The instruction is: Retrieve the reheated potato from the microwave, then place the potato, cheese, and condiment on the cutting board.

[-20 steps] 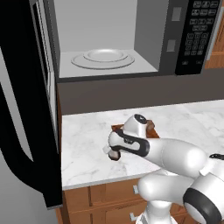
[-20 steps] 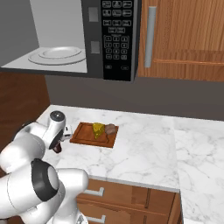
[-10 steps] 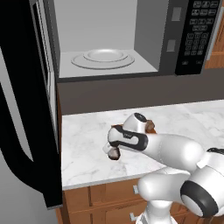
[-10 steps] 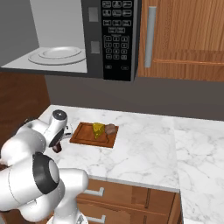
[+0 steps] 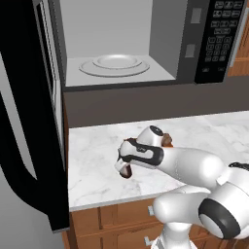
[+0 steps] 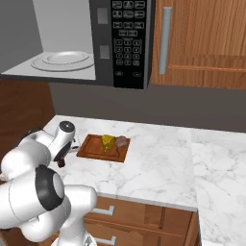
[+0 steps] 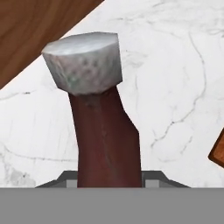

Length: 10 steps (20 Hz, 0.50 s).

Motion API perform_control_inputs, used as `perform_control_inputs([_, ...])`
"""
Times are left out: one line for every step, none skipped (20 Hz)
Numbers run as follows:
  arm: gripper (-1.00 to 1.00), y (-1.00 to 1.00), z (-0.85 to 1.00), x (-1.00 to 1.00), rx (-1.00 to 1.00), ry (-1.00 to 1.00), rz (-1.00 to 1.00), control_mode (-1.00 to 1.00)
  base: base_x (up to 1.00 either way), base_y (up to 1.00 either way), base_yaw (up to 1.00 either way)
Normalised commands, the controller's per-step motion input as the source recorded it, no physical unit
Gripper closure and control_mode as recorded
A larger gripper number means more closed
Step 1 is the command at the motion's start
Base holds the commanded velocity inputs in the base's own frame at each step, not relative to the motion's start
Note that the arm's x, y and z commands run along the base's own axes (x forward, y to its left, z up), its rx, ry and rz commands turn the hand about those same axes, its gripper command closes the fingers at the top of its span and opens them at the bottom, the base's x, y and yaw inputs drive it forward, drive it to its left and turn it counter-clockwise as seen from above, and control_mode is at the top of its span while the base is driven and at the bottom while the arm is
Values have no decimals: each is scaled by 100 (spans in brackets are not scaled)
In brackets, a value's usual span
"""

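Observation:
The condiment (image 7: 107, 140), a dark brown bottle with a pale cap, stands on the white marble counter (image 5: 97, 151) left of the cutting board (image 6: 91, 149). My gripper (image 7: 109, 179) is shut on the bottle's body, with a finger against each side. From the base cameras the gripper (image 5: 125, 169) (image 6: 61, 161) hangs low over the counter, the dark bottle (image 5: 126, 173) under it. The yellow cheese (image 6: 108, 142) and the brown potato (image 6: 121, 141) lie side by side on the board. The microwave (image 5: 219, 39) (image 6: 127, 43) stands open, a plate on its turntable (image 5: 116, 63).
The microwave's black door (image 5: 29, 121) swings out far to the left, over the counter's left end. A wooden wall cabinet with a grey handle (image 6: 165, 41) hangs right of the microwave. The counter runs on to the right (image 6: 192, 168).
The jaws have closed from wide open onto the bottle. The arm has hardly moved, and the board, cheese and potato lie as before.

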Motion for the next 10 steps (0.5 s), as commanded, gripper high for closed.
perform_control_inputs([100,-5,-4,-8,0,0,0,-100,0,0,0])
perform_control_inputs([100,-6,0,-3,0,0,0,-100,0,0,0])
perform_control_inputs([100,-3,0,-2,0,0,0,-100,0,0,0])
perform_control_inputs([100,-9,7,0,0,-1,0,-100,0,0,0])
perform_control_inputs([100,-10,15,0,0,-1,0,-100,0,0,0])
perform_control_inputs([100,-12,18,0,2,0,0,-100,0,0,0])
perform_control_inputs([100,-18,32,0,1,-3,0,-100,0,0,0])
perform_control_inputs([100,-21,34,0,1,-3,0,-100,0,0,0])
perform_control_inputs([100,-22,35,0,1,-2,0,-100,0,0,0])
perform_control_inputs([100,-23,34,0,0,-5,0,-100,0,0,0])
